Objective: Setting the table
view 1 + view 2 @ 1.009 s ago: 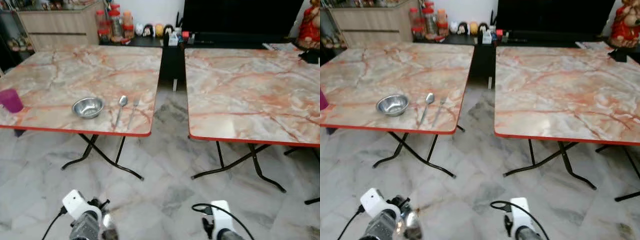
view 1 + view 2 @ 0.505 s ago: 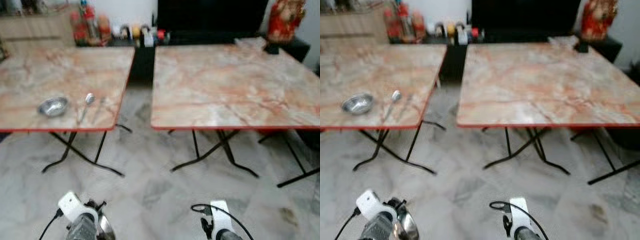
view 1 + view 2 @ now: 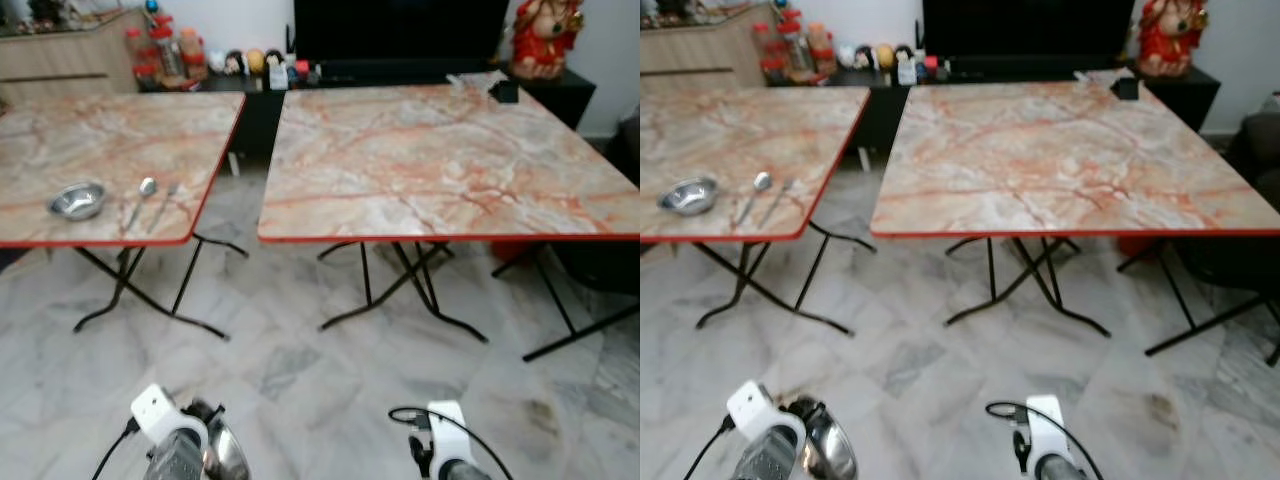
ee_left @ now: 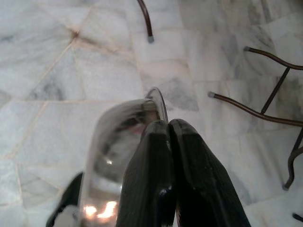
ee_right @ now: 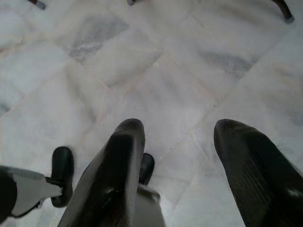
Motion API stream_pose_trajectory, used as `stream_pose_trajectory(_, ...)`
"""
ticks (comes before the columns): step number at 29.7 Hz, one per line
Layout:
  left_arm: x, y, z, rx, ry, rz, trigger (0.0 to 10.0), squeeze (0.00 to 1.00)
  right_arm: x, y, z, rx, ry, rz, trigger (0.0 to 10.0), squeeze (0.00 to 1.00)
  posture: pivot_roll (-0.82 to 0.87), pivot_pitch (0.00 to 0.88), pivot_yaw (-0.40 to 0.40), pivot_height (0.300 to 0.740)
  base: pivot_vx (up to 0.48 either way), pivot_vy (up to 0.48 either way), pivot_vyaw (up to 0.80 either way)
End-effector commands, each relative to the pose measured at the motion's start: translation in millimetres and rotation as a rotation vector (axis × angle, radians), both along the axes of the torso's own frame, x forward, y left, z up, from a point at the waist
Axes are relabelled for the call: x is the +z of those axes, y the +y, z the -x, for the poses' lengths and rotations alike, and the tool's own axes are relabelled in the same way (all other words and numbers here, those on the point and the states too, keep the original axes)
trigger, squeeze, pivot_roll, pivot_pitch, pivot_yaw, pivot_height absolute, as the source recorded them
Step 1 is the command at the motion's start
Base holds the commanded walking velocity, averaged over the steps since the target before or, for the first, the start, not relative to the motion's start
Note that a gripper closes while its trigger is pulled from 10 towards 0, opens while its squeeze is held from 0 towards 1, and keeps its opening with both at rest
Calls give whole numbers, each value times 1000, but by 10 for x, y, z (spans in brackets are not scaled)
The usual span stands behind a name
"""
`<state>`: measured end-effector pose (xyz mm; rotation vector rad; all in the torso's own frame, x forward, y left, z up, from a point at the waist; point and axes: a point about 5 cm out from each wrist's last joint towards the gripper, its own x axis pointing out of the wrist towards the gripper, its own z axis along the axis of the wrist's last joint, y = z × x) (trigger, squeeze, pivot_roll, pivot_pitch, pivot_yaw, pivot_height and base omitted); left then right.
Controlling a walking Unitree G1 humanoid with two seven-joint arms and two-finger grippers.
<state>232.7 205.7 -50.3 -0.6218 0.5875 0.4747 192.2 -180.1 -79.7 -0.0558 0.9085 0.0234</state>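
On the far left, the left table (image 3: 110, 140) already has one setting near its front edge: a steel bowl (image 3: 77, 200), then a spoon (image 3: 144, 193) just right of it, and what looks like a fork (image 3: 164, 200) beside that. To the right, across a gap, the right table (image 3: 430, 160) has bare marble at its near side, with only a small dark object (image 3: 503, 91) way at the far edge.

Down near the camera, the left gripper (image 4: 168, 130) hangs low over the floor with its fingers pressed together on the rim of a second bowl (image 4: 118, 156), shiny metal, carried tilted on edge. The right gripper (image 5: 177, 135) is beside it over the floor tiles (image 5: 156, 61), fingers spread wide, holding nothing.

My read: this bowl is headed for the right table, so the job now is just walking it over. Things I'd watch:
- it's a thin rim pinch, so keep the arm steady or the bowl could swing or slip
- raise it above the red table edge before reaching in
- level it out, then set it near the front edge, mirroring the other place
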Motion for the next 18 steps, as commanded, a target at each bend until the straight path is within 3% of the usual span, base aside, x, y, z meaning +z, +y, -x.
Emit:
stream_pose_trajectory(1, 42, -7, -62, -23, -15, -14, 10000, 0, 24, 35, -53, -4, -15, -10, 10000, 0, -11, 0, 10, 732, 360, 0, 0)
stream_pose_trajectory(18, 60, -87, -104, -45, -34, -4, 10000, 0, 29, 15, -58, -20, -18, -10, 10000, 0, -11, 0, 9, 732, 366, 0, 0)
